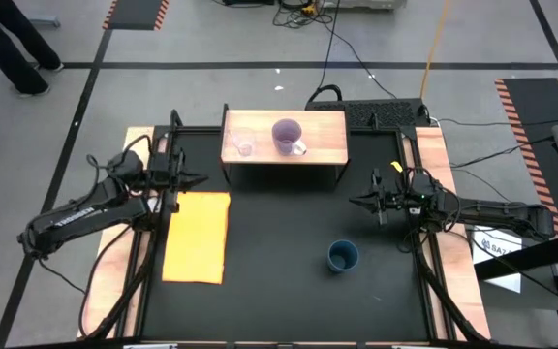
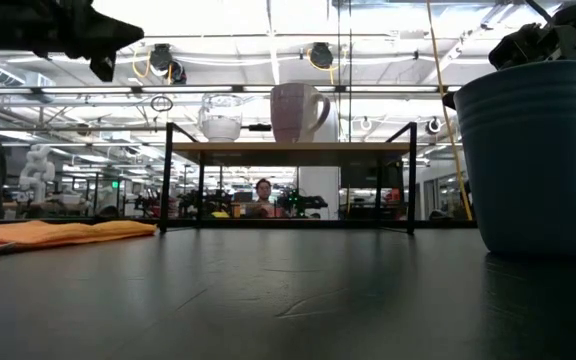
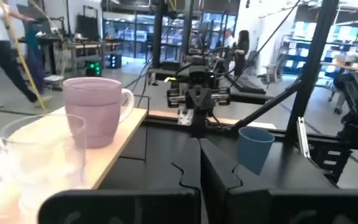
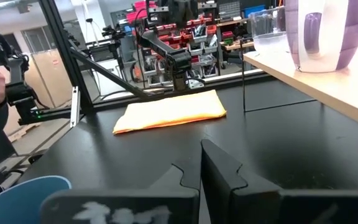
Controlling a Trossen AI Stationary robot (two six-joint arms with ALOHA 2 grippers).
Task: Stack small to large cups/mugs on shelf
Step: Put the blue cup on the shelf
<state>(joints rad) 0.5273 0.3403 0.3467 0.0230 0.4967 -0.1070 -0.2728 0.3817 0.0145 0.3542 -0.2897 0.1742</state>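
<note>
The shelf (image 1: 327, 145) stands at the table's far middle. On its board rest by their bases a tiny clear glass cup (image 1: 243, 144) and a light purple mug (image 1: 287, 135), upright side by side. The dark blue cup (image 1: 343, 256) stands upright on the black table, right of centre. My left gripper (image 1: 200, 180) hovers shut at the shelf's left end, pointing level toward the table's right. My right gripper (image 1: 355, 202) hovers shut right of the shelf, above and beyond the blue cup, pointing left. Neither touches anything. The left wrist view shows the glass (image 3: 42, 155), the mug (image 3: 95, 111) and the blue cup (image 3: 253, 148).
A flat yellow-orange mat (image 1: 198, 236) lies on the table's left part, below my left gripper. Wooden strips (image 1: 444, 194) border the black surface on both sides. Bare black surface lies between the mat and the blue cup. A person (image 1: 8, 44) walks beyond the far left corner.
</note>
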